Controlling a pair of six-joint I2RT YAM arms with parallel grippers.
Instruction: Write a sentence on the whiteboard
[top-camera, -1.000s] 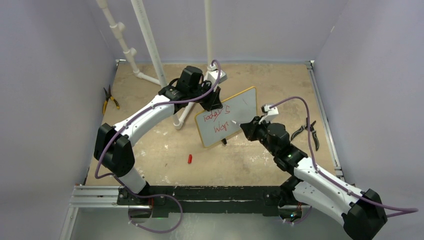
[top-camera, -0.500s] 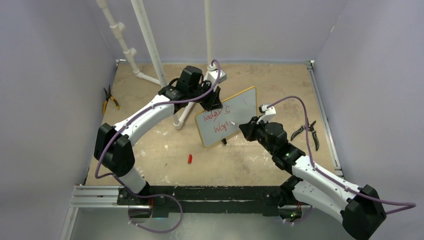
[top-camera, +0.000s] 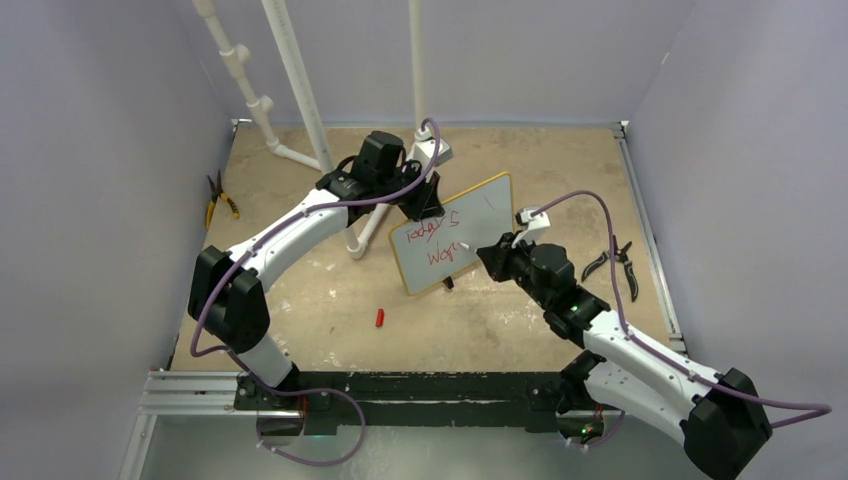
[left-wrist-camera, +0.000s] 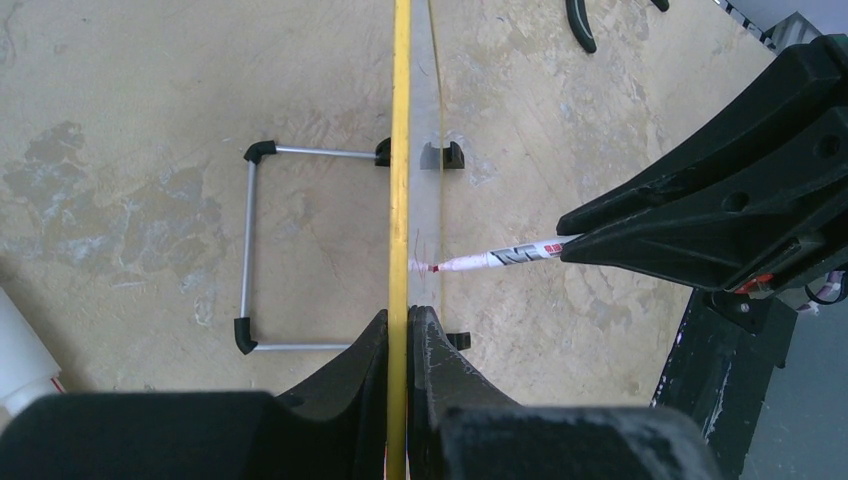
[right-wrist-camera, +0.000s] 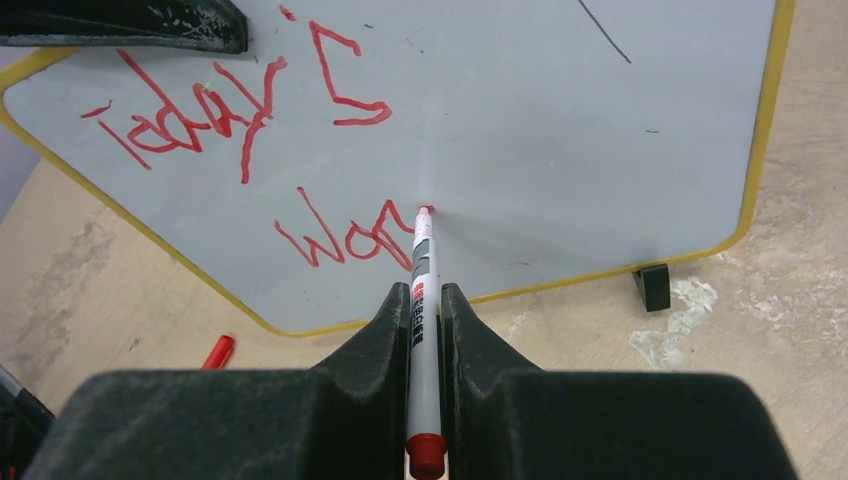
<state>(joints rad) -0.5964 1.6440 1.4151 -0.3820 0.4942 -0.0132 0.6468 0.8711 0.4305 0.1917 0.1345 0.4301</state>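
Whiteboard (top-camera: 487, 212) stands near the middle of the table (top-camera: 320, 300). The left pincer (left-wrist-camera: 408, 322) is clenched on its edge at 11 o'clock, so it cannot tip when pushed. The right pincer (right-wrist-camera: 426, 298) squeezes the marker (right-wrist-camera: 421, 255), whose tip touches the board just after "Wor" in the sentence (right-wrist-camera: 250, 130). Since a second ago, that pincer has slid a little toward 9 o'clock; the board stayed put.

Robot lab; enclosed test table (top-camera: 330, 300)
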